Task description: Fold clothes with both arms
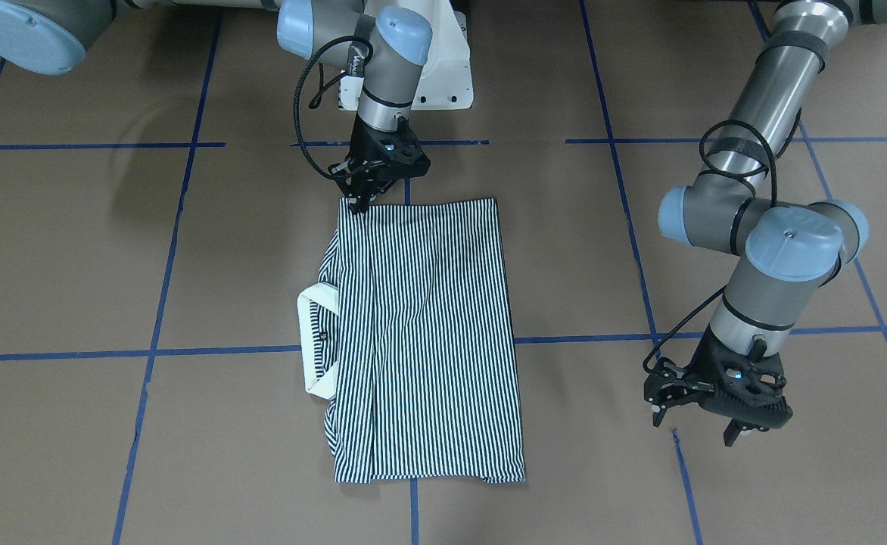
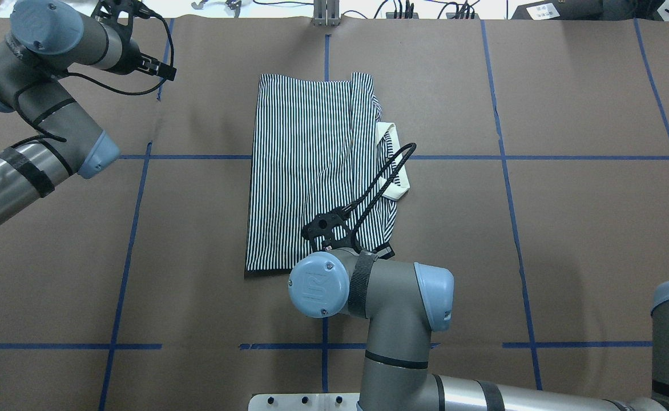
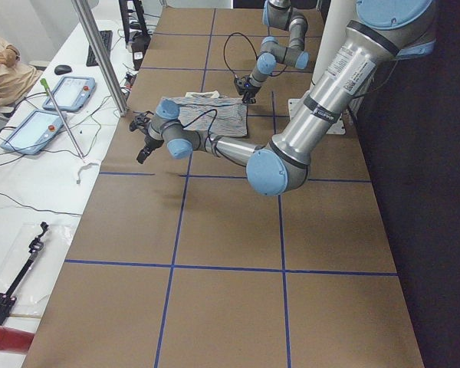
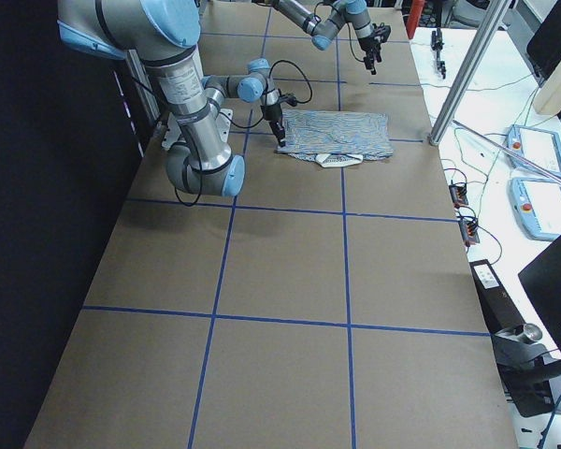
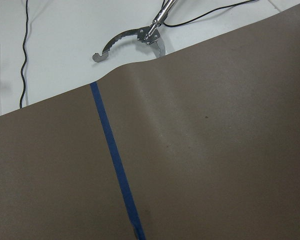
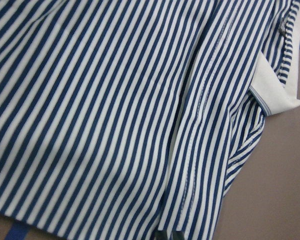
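Navy-and-white striped polo shirt, soft and lightly creased, is laid mid-frame on the brown tabletop, narrowed to a long rectangle; a crosswise fold is judged to be next. Right end effector is pinched together at the upper-left corner, hold on cloth unconfirmed. Left end effector, lower right, is spread wide and empty, and is needed at the adjacent corner.

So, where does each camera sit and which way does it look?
Front-facing: across the table, facing the robot, down on the polo shirt; left arm, right arm.
Overhead: behind the robot, forward and down; both arms.
Exterior left: table's left end, along it; left arm near.
Exterior right: opposite end; right arm near.
Left wrist: down on brown paper, blue tape; no body.
Right wrist: close on stripes and collar.
Shared: the first two see the shirt from opposite sides.
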